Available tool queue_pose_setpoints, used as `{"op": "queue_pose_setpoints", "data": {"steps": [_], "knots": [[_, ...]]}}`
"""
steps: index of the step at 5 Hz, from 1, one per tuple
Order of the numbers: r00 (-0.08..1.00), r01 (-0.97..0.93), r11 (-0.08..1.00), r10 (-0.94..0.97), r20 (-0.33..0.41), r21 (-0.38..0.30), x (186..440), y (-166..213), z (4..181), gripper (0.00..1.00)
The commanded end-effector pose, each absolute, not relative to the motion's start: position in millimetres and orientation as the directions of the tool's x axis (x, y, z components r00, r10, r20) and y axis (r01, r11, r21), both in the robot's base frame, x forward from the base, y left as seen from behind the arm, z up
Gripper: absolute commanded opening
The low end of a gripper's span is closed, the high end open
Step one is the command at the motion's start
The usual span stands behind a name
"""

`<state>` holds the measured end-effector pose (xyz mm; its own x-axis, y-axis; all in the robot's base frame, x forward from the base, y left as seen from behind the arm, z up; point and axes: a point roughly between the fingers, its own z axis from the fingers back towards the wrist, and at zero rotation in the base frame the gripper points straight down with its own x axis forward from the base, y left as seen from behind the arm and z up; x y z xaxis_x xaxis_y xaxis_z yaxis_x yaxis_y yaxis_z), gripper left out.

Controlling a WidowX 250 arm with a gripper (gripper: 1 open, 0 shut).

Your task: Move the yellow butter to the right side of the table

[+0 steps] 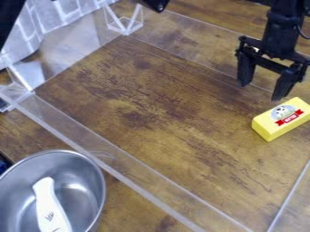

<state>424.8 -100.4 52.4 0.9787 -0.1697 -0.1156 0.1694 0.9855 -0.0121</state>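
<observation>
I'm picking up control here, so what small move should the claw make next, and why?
Probably lift straight up and away. The claw hangs open and empty above the yellow butter, which already lies flat near the table's right edge, so nothing seems left to grasp.

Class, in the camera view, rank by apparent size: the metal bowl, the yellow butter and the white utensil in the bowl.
1. metal bowl, nearest the camera
2. white utensil and yellow butter: too alike to rank
</observation>
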Motion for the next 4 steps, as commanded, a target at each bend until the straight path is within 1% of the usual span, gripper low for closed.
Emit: {"op": "queue_pose_setpoints", "data": {"steps": [1, 4], "knots": [[0.985, 0.165, 0.986, -0.166, -0.050, -0.022, 426, -96, 85.6, 1.00], [0.985, 0.170, 0.985, -0.170, 0.008, -0.017, 420, -88, 128.0, 1.00]]}}
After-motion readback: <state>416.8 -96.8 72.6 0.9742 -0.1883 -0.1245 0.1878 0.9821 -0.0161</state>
